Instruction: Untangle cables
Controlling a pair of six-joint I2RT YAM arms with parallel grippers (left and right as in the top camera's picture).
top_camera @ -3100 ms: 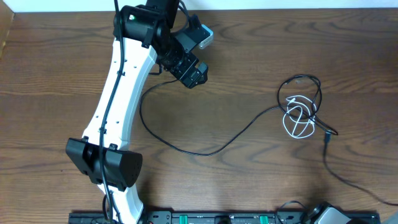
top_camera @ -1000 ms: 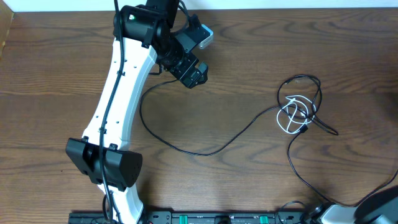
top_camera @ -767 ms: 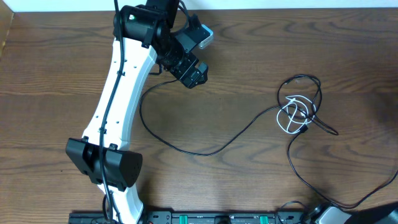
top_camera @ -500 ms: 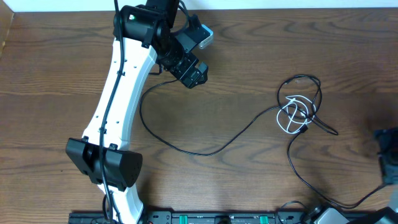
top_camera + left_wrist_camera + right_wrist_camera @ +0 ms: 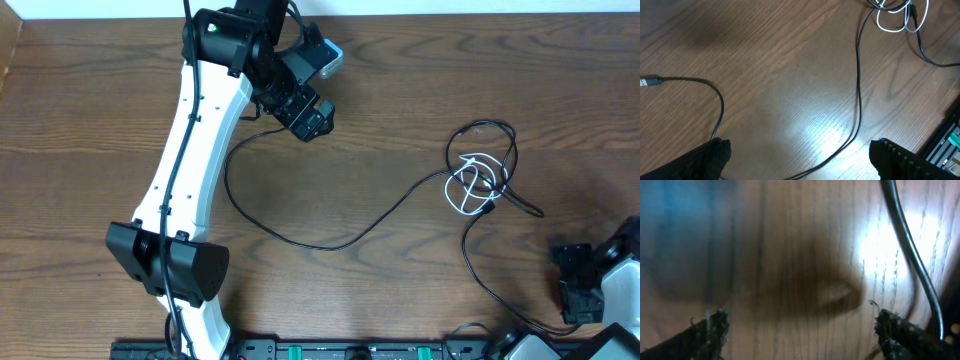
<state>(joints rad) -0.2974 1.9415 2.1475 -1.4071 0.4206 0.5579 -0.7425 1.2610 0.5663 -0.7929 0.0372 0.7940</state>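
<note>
The long black cable [image 5: 322, 244] runs from beside my left gripper [image 5: 312, 122] in a wide curve to a knot of loops at the right. There it crosses the small white cable [image 5: 468, 196], then trails down toward the front edge. The left wrist view shows the black cable [image 5: 858, 75], its plug end [image 5: 650, 80] and the white cable [image 5: 892, 27]. My left gripper [image 5: 800, 170] is open above them, holding nothing. My right gripper [image 5: 566, 279] sits low at the front right, open and empty. In its blurred view a black cable [image 5: 905, 240] passes beside my right gripper [image 5: 802, 340].
The white left arm [image 5: 190, 150] stretches from its base at the front left to the back of the wooden table [image 5: 400, 80]. A black rail with green connectors [image 5: 350, 351] lines the front edge.
My right arm has come into the overhead view from the lower right, moving left. The black cable's tail had swung left earlier; the knot and left arm have stayed still.
</note>
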